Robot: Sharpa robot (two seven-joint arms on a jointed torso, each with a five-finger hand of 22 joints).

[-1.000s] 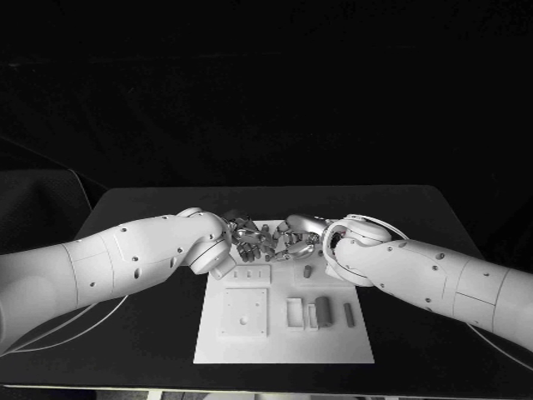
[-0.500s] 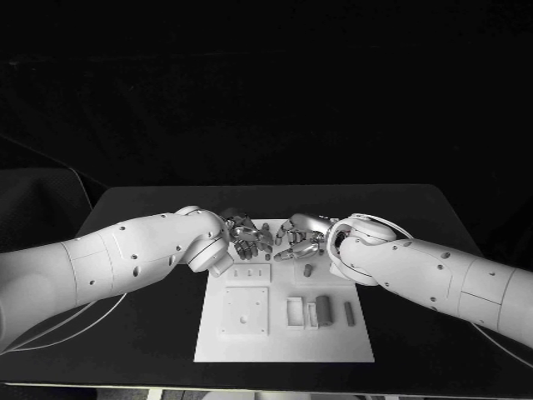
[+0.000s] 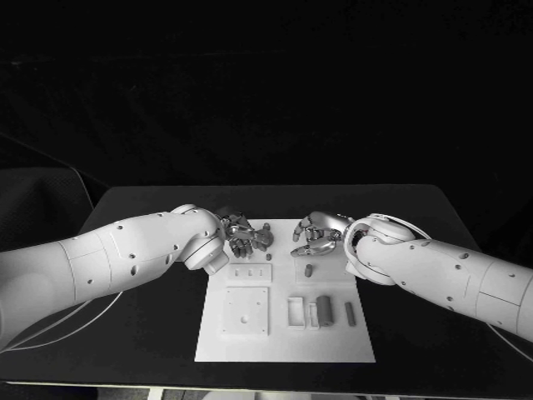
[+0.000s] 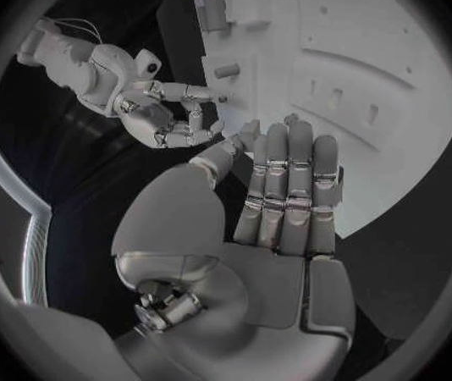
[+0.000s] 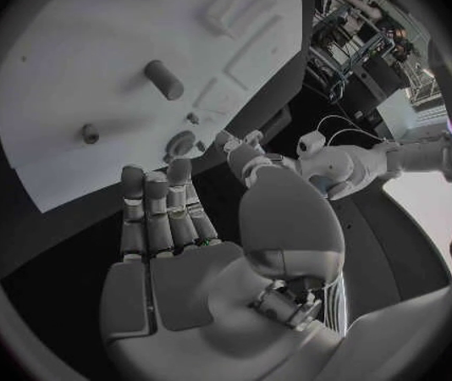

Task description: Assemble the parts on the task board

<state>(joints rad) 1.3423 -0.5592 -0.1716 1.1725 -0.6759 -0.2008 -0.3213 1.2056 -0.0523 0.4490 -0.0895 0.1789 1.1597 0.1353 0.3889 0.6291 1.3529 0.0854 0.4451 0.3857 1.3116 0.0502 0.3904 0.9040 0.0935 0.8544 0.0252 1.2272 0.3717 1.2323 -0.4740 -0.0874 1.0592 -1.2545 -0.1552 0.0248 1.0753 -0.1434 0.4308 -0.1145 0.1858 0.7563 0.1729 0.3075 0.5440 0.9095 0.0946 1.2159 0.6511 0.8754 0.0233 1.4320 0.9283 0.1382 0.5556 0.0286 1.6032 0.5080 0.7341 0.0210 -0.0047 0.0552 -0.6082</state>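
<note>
Task board (image 3: 285,342) sits mid bench (image 3: 135,208), w/ grey parts (image 3: 324,309) lying loose in its near right area; one small peg (image 3: 306,270) stands further up. Assembly looks barely begun, most pieces unplaced. Left robot hand (image 3: 247,236) & right robot hand (image 3: 315,232) hover over board's far edge, left one closed on a round grey part, right one w/ fingers apart, holding nothing.
</note>
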